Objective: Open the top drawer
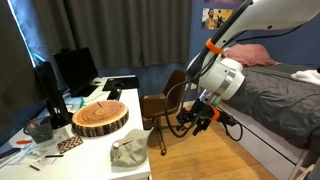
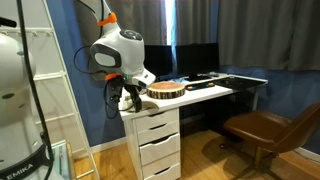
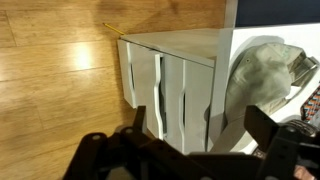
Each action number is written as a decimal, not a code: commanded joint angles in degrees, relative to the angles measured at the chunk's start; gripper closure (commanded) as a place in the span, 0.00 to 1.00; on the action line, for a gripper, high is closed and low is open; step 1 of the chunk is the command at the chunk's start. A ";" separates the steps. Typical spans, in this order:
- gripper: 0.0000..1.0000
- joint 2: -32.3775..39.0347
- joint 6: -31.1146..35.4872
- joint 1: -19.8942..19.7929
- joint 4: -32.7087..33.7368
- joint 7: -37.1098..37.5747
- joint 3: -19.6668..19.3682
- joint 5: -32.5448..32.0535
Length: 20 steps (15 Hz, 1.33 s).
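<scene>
Under the surface (image 2: 215, 92), below the wooden slab (image 2: 166, 89), the top drawer (image 2: 158, 122) is sitting shut, long axis level (upright in the wrist view). The pincer (image 2: 129, 98) is hanging open just off its end, slightly higher.

One wood slab (image 1: 100, 118) on the bench (image 1: 95, 147), one crumpled cap (image 1: 128, 151) at a corner, two monitors (image 1: 74, 68) along the back edge. One chair (image 1: 155, 108). At least three drawers (image 2: 153, 150) under one end.
</scene>
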 commanded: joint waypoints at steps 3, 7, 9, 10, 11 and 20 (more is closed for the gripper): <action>0.00 -0.01 -0.30 0.04 0.02 -0.77 -0.41 0.25; 0.00 -0.01 -0.43 0.04 0.05 -0.80 -0.41 0.25; 0.00 3.38 -4.36 0.14 2.47 -7.69 -1.45 3.74; 0.00 5.43 -5.51 0.27 3.43 -10.20 -1.60 5.63; 0.00 7.41 -6.80 0.17 4.47 -14.58 -1.85 8.05; 0.00 34.55 -15.21 -10.82 19.95 -45.90 5.41 36.63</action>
